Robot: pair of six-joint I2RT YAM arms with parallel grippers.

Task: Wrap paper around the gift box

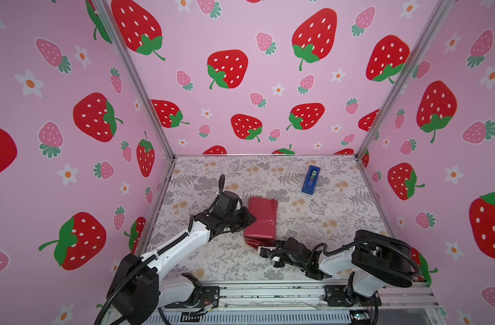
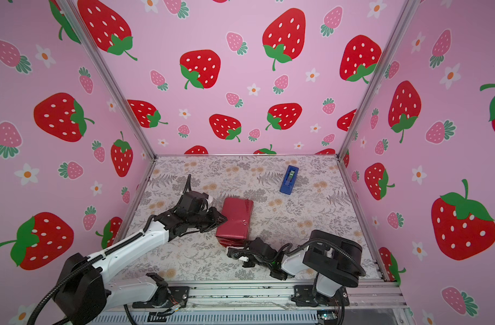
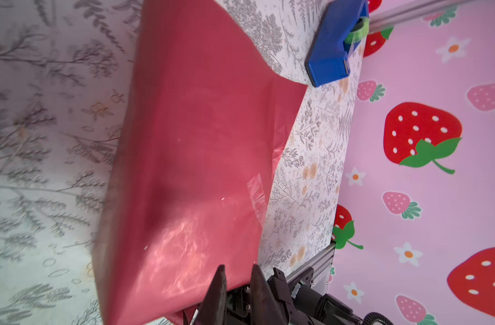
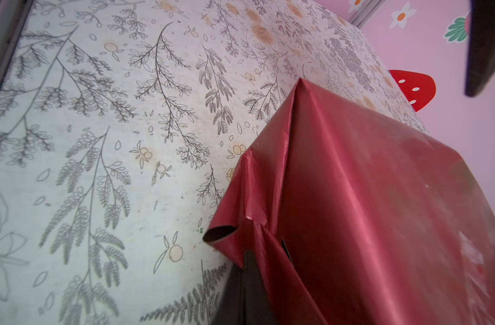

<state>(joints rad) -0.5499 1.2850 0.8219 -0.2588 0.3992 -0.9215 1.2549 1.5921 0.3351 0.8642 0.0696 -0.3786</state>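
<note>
Right pincer [image 1: 264, 250]: lying low on the desk [image 1: 325, 225] at the near end of the paper [image 1: 261, 222], tips pressed together. It looks placed to push the end folds flat. Whether a fold is caught between the tips cannot be told.

Near-end folds [image 4: 257, 197]: creased into loose triangular tucks, with one lip curled open just beside the pincer. By the look of it, this end is not yet sealed.

Left pincer [image 1: 252, 219]: at the paper's left flank, tips slightly spread with nothing seen between them. It is moving above the bundle, not steadying it.

Gift box: not visible itself. It sits inside the paper at mid-desk, and its blocky shape shows through the wrap.

Paper: wrapped round the box as a crimson sleeve, longer than the box appears to be.

Clear tape strip [image 3: 256, 194]: stuck on the paper's top face, apparently holding the seam closed.

Far end: the paper looks neat here, with no loose corner flaring onto the desk.

Tape dispenser [image 1: 311, 180]: blue, well beyond the paper's far end and to its right, untouched. It is likely needed next for the ends.

Strawberry-print wall [image 1: 240, 70]: rises behind the desk, far beyond the paper.
</note>
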